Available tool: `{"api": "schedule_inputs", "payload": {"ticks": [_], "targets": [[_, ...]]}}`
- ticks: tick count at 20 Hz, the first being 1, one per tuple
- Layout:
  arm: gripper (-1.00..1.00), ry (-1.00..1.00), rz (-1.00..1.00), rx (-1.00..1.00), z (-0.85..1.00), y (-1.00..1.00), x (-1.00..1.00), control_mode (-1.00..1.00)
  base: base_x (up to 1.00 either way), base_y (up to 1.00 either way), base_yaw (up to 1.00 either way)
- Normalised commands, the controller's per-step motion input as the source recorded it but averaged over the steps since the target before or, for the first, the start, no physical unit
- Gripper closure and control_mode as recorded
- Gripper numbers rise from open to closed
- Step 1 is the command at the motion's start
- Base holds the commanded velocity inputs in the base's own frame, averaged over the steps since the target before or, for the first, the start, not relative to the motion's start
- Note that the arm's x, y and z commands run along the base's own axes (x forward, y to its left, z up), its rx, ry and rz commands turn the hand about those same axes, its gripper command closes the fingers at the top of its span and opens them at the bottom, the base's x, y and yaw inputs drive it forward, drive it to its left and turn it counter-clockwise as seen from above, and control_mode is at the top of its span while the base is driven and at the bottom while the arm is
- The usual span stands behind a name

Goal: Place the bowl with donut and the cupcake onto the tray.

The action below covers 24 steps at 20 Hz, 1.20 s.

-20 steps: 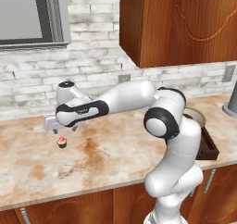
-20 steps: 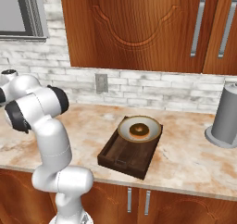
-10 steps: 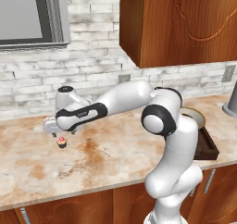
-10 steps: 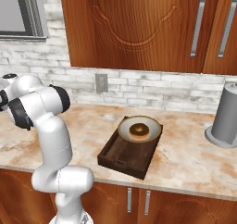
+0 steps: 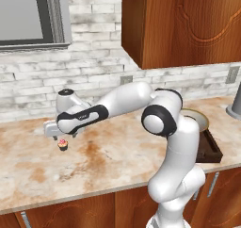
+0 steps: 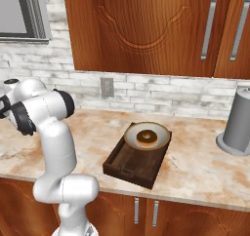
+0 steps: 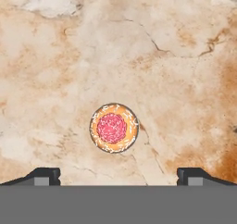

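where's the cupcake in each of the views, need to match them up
Left base view: the cupcake stands at the left on the marble counter, just under the open gripper.
Right base view: the counter's left end lies past the picture's left edge, so no place to give for it there.
Hand view: seen from above at the centre, pink top, between and ahead of the two fingertips.
Shared landmark: the brown-veined marble counter.
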Motion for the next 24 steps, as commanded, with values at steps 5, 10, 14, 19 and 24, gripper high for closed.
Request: {"api": "schedule_inputs", "payload": {"ticks": [5,10,14,19,24], "targets": [[-1.00,0.00,0.00,0.00,-0.12,0.02,0.05,-1.00,0.00,0.00,0.00],[-1.00,0.00,0.00,0.00,-0.09,0.05,0.12,-1.00,0.00,0.00,0.00],[-1.00,0.00,0.00,0.00,-0.13,0.08,0.09,-1.00,0.00,0.00,0.00],[-1.00,0.00,0.00,0.00,-0.11,0.09,0.00,-1.00,0.00,0.00,0.00],[-1.00,0.00,0.00,0.00,-0.07,0.02,0.01,-1.00,0.00,0.00,0.00]]}}
